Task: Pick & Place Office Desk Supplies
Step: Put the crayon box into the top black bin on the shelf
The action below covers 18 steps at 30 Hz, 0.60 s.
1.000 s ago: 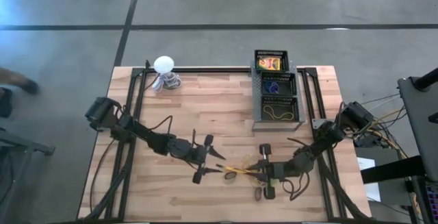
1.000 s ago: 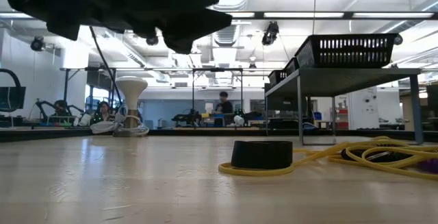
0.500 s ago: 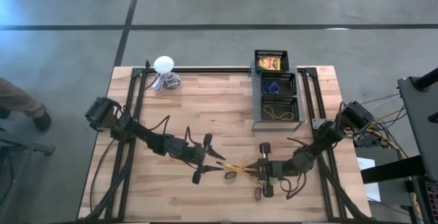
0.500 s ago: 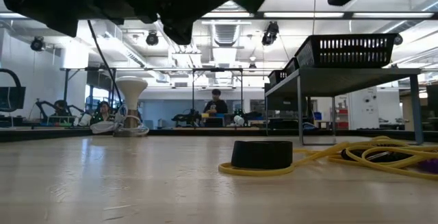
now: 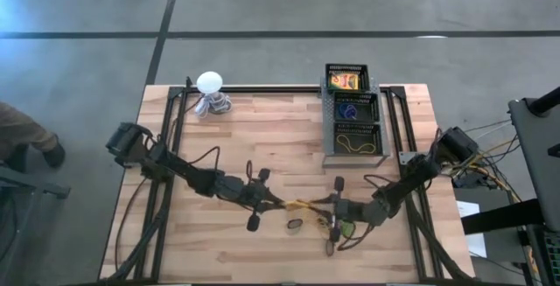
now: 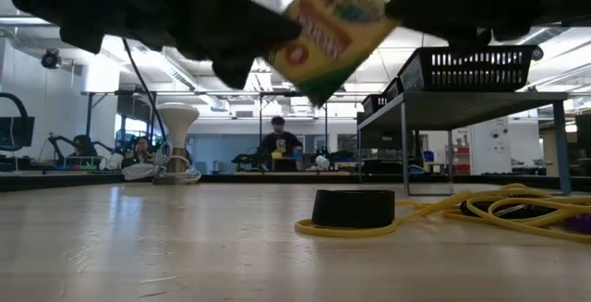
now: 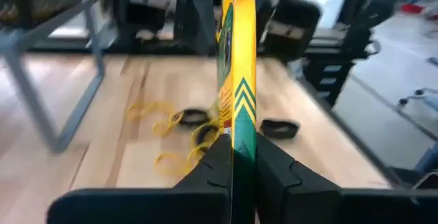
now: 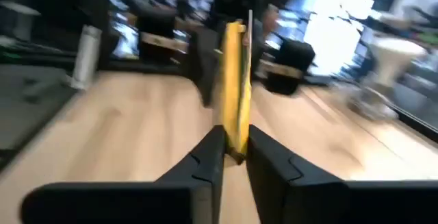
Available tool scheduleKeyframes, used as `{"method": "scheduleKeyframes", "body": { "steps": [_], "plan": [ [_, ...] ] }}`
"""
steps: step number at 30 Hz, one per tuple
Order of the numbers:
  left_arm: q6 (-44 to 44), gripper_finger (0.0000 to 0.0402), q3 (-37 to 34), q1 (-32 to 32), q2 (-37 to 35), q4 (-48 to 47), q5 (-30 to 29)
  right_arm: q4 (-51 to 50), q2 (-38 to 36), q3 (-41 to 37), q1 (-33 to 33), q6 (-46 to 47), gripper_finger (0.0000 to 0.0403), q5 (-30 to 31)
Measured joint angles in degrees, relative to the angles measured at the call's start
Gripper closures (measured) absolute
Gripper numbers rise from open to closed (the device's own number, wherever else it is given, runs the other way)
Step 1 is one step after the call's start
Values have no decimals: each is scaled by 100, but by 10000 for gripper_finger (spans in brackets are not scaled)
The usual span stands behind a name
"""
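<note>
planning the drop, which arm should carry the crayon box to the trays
Probably left: the left gripper has shut on the crayon box and the right gripper is opening to let it go, though the trays sit on the right arm's side.

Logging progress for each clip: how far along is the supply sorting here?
Done: the black organizer already holds a boxed item, a blue ring and stored rubber bands. In hand: a yellow-and-green box is held in mid-air, with the left pincer shut on it and the right pincer at its other end. Left: loose rubber bands and a dark ring lie on the table.
</note>
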Motion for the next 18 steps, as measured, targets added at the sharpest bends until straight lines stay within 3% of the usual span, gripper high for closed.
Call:
{"method": "scheduleKeyframes", "body": {
  "steps": [3,6,8,10,18],
  "plan": [
    [-207,361,21,74,-208,-733,-104,-1281,-472,120,18,807,305,203],
    [-342,360,15,151,-373,-1453,-191,-3362,-975,517,-30,1942,264,95],
    [-400,359,15,196,-422,-1732,-241,-4792,-1104,888,-87,2569,239,39],
    [-421,359,12,215,-413,-1809,-245,-5614,-1089,1276,-163,2966,215,8],
    [-433,357,-2,220,-398,-1791,-230,-5925,-251,2061,-651,2859,154,-807]
  ]
}}
